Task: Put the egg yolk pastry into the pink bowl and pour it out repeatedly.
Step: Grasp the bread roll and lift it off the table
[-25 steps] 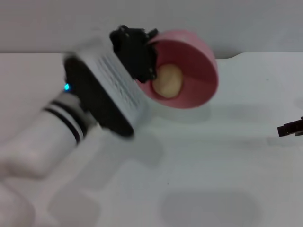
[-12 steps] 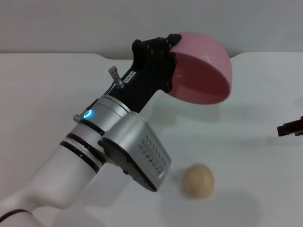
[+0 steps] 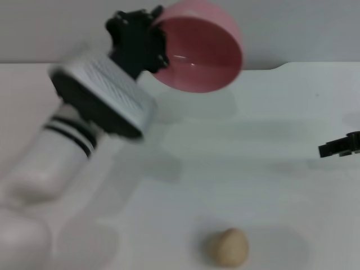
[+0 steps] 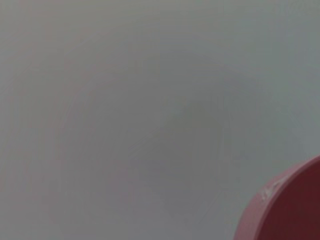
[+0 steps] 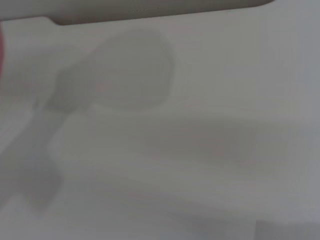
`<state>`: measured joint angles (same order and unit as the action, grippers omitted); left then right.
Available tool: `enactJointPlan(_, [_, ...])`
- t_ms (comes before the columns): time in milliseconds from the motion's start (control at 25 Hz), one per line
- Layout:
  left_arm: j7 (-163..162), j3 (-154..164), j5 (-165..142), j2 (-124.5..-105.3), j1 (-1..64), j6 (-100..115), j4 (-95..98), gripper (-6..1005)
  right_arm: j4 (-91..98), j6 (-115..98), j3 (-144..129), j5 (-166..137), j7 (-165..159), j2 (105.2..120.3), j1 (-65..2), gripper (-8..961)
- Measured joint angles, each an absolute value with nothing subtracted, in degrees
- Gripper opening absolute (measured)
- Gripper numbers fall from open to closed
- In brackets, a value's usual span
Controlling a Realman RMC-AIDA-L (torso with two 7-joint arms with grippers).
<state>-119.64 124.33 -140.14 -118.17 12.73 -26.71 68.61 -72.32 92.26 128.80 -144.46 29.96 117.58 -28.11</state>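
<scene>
My left gripper [image 3: 147,40] is shut on the rim of the pink bowl [image 3: 203,55] and holds it high above the far side of the table, tipped on its side. The bowl's inside faces me and is empty. An edge of the bowl also shows in the left wrist view [image 4: 290,210]. The egg yolk pastry [image 3: 227,246], a pale beige ball, lies on the white table near the front edge, well below the bowl. My right gripper [image 3: 337,146] shows only as a dark tip at the right edge, low over the table.
The white table [image 3: 253,169] runs to a grey wall at the back. My left arm's white and black wrist housing [image 3: 101,101] hangs over the left half of the table.
The pastry fell out of the bowl to the table and has rolled a little toward the front. My left arm has swung left and turned the bowl's empty inside toward me.
</scene>
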Motion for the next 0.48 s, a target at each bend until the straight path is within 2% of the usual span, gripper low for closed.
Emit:
enactJointPlan(200, [-130.2,109.0,-137.1,-118.14,17.2,4.5,72.7,0,-68.8,92.2,128.7,-143.2,32.1,117.83,-30.8,469])
enactJointPlan(280, [-134.9,100.0,-136.6,-118.15,22.7,21.8,70.6,-1,-68.0,92.2,128.6,-143.0,33.3,118.0,-31.6,467])
enactJointPlan(480, [-139.7,87.5,-136.4,-118.12,29.3,39.7,66.5,-1,-67.4,91.7,127.1,-141.4,34.4,118.23,-32.7,463])
